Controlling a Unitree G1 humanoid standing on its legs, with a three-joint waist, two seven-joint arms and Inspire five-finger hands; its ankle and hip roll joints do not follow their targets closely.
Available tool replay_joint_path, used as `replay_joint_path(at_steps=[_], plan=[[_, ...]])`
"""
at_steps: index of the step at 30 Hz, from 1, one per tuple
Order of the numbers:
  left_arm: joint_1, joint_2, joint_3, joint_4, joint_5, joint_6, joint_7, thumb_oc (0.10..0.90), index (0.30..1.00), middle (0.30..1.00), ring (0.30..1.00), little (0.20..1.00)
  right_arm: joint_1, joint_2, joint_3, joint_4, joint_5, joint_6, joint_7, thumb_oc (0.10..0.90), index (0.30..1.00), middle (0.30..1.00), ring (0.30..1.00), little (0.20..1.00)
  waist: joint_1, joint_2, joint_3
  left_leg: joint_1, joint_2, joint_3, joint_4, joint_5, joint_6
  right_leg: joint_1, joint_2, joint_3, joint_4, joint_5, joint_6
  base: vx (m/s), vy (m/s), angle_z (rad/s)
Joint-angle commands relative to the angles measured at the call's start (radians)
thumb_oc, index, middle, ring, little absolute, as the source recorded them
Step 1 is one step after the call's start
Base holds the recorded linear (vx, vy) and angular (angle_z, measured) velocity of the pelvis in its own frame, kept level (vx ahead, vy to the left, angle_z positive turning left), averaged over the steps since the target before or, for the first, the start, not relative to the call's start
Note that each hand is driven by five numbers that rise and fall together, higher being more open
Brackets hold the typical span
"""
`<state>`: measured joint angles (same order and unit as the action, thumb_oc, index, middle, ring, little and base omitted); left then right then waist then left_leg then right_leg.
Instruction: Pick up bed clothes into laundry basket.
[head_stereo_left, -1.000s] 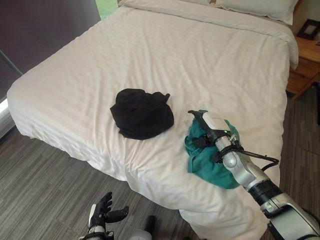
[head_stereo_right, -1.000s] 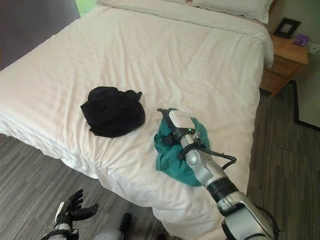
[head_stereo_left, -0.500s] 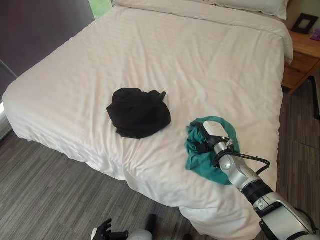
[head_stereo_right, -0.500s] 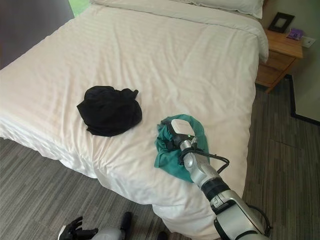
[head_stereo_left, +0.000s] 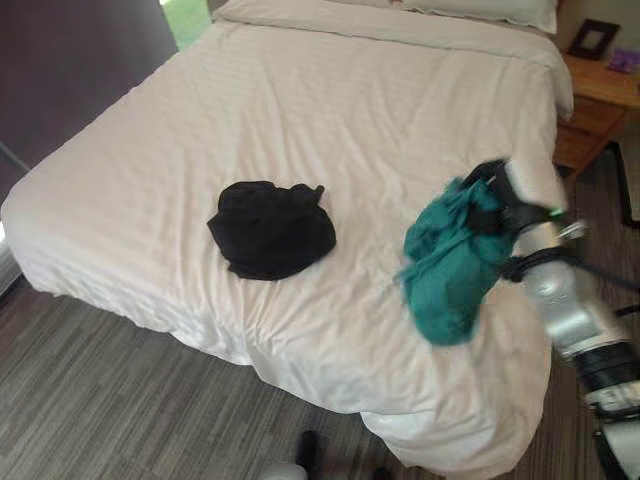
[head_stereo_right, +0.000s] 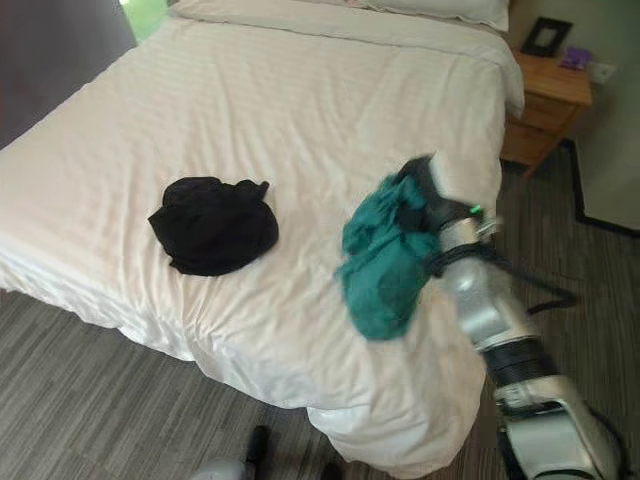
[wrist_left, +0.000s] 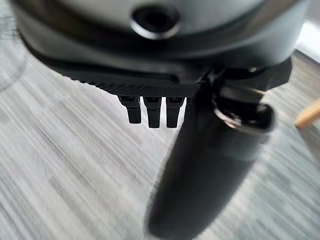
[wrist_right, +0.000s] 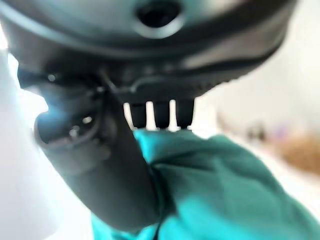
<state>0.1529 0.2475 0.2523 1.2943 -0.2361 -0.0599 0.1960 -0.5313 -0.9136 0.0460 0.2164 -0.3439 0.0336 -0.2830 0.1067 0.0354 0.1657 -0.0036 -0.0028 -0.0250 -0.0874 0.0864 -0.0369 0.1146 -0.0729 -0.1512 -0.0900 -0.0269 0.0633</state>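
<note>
— At the right of the frame, what has the right hand (head_stereo_left: 515, 205) got?
— A teal garment (head_stereo_left: 450, 262). Its fingers and thumb are clenched around the bunched cloth, and most of it hangs below the hand, above the near right part of the white bed (head_stereo_left: 330, 110). The right wrist view shows the thumb pressed against teal folds.
— And the other clothing?
— A black garment (head_stereo_left: 272, 228) lies crumpled left of centre on the bed, well apart from the teal one.
— The left hand (wrist_left: 165, 90)?
— In its own wrist view it hangs over grey striped floor (wrist_left: 60, 165), grasping nothing, fingers and thumb relaxed.
— Anything else?
— A wooden nightstand (head_stereo_right: 548, 100) in the upper right corner, with a dark picture frame (head_stereo_right: 543, 36) on it.
</note>
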Motion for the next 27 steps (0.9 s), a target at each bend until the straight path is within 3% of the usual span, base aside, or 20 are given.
replay_joint_path(at_steps=[1, 3, 4, 7, 8, 11, 13, 15, 19, 21, 24, 27], plan=[[-0.030, 0.092, -0.001, 0.068, -0.016, -0.022, 0.038, 0.800, 0.900, 0.900, 0.900, 0.900, -0.052, -0.143, -0.094, -0.105, 0.027, -0.047, -0.141, 0.400, 0.300, 0.300, 0.300, 0.300, -0.030, -0.046, -0.077, 0.012, 0.055, 0.039, 0.000, -0.054, -0.061, 0.005, -0.076, 0.021, 0.003, 0.032, 0.099, 0.02, -0.005, -0.20], [-0.026, 0.102, 0.012, 0.059, -0.021, -0.027, 0.036, 0.800, 0.900, 0.900, 0.900, 0.900, 0.052, -0.182, -0.207, -0.117, 0.052, -0.051, -0.165, 0.400, 0.300, 0.300, 0.300, 0.300, -0.043, -0.042, -0.080, 0.014, 0.057, 0.041, 0.000, -0.058, -0.061, 0.003, -0.076, 0.022, 0.003, 0.032, 0.102, 0.02, -0.018, -0.14], [-0.025, 0.121, 0.021, 0.049, -0.030, -0.030, 0.036, 0.800, 0.900, 0.900, 0.900, 0.900, 0.161, -0.201, -0.312, -0.107, 0.071, -0.053, -0.180, 0.400, 0.300, 0.300, 0.300, 0.300, -0.045, -0.044, -0.083, 0.015, 0.059, 0.046, 0.000, -0.061, -0.062, 0.000, -0.077, 0.023, 0.003, 0.034, 0.105, 0.00, 0.000, 0.00], [-0.025, 0.137, 0.036, 0.044, -0.041, -0.034, 0.040, 0.800, 0.900, 0.900, 0.900, 0.900, 0.242, -0.203, -0.386, -0.098, 0.086, -0.055, -0.191, 0.400, 0.300, 0.300, 0.300, 0.300, -0.046, -0.043, -0.085, 0.017, 0.060, 0.049, 0.000, -0.063, -0.063, -0.002, -0.078, 0.026, 0.003, 0.035, 0.106, -0.01, -0.014, -0.07], [-0.040, 0.193, 0.088, 0.015, -0.058, -0.051, 0.070, 0.800, 0.900, 0.900, 0.900, 0.900, 0.374, -0.179, -0.490, -0.055, 0.107, -0.055, -0.214, 0.400, 0.300, 0.300, 0.300, 0.300, -0.074, -0.033, -0.082, 0.013, 0.063, 0.054, 0.000, -0.046, -0.062, -0.010, -0.078, 0.031, 0.003, 0.053, 0.109, 0.02, -0.025, -0.11], [-0.081, 0.282, 0.093, -0.073, -0.058, -0.080, 0.130, 0.800, 0.900, 0.900, 0.900, 0.900, 0.528, -0.132, -0.560, 0.013, 0.106, -0.049, -0.222, 0.400, 0.300, 0.300, 0.300, 0.300, -0.080, -0.030, -0.085, 0.023, 0.064, 0.059, 0.000, -0.068, -0.064, -0.007, -0.078, 0.036, 0.003, 0.040, 0.112, 0.03, -0.028, -0.02], [-0.103, 0.352, 0.120, -0.183, -0.070, -0.106, 0.177, 0.800, 0.900, 0.900, 0.900, 0.900, 0.610, -0.086, -0.559, 0.098, 0.104, -0.032, -0.206, 0.400, 0.300, 0.300, 0.300, 0.300, -0.086, -0.021, -0.083, 0.024, 0.067, 0.065, 0.000, -0.069, -0.064, -0.012, -0.079, 0.040, 0.003, 0.044, 0.114, -0.01, -0.008, -0.25], [-0.099, 0.355, 0.120, -0.191, -0.069, -0.102, 0.180, 0.800, 0.900, 0.900, 0.900, 0.900, 0.612, -0.081, -0.559, 0.101, 0.105, -0.036, -0.207, 0.400, 0.300, 0.300, 0.300, 0.300, -0.083, -0.025, -0.084, 0.025, 0.067, 0.066, 0.000, -0.070, -0.064, -0.012, -0.079, 0.041, 0.003, 0.043, 0.114, 0.00, -0.001, -0.03], [-0.123, 0.494, 0.195, -0.488, 0.004, -0.115, 0.279, 0.800, 0.900, 0.900, 0.900, 0.900, 0.623, 0.030, -0.439, 0.459, 0.138, 0.015, -0.172, 0.400, 0.300, 0.300, 0.300, 0.300, -0.086, -0.018, -0.085, 0.022, 0.068, 0.071, 0.000, -0.069, -0.058, -0.013, -0.078, 0.050, 0.003, 0.046, 0.113, 0.00, -0.021, -0.08], [-0.117, 0.496, 0.204, -0.495, 0.007, -0.111, 0.281, 0.800, 0.900, 0.900, 0.900, 0.900, 0.607, 0.029, -0.425, 0.473, 0.141, 0.008, -0.176, 0.400, 0.300, 0.300, 0.300, 0.300, -0.091, -0.023, -0.084, 0.023, 0.067, 0.072, 0.000, -0.069, -0.058, -0.013, -0.078, 0.050, 0.003, 0.045, 0.113, 0.01, -0.011, -0.10], [-0.163, 0.587, 0.264, -0.641, 0.020, -0.126, 0.336, 0.800, 0.900, 0.900, 0.900, 0.900, 0.602, 0.115, -0.325, 0.739, 0.190, 0.021, -0.122, 0.400, 0.300, 0.300, 0.300, 0.300, -0.099, -0.014, -0.086, 0.025, 0.065, 0.072, 0.000, -0.071, -0.058, -0.010, -0.078, 0.051, 0.003, 0.043, 0.112, 0.02, -0.002, -0.07], [-0.185, 0.613, 0.264, -0.684, 0.016, -0.137, 0.349, 0.800, 0.900, 0.900, 0.900, 0.900, 0.591, 0.138, -0.283, 0.810, 0.205, 0.019, -0.099, 0.400, 0.300, 0.300, 0.300, 0.300, -0.101, -0.013, -0.084, 0.025, 0.065, 0.072, 0.000, -0.070, -0.059, -0.010, -0.078, 0.050, 0.003, 0.044, 0.113, 0.00, 0.000, -0.01]])
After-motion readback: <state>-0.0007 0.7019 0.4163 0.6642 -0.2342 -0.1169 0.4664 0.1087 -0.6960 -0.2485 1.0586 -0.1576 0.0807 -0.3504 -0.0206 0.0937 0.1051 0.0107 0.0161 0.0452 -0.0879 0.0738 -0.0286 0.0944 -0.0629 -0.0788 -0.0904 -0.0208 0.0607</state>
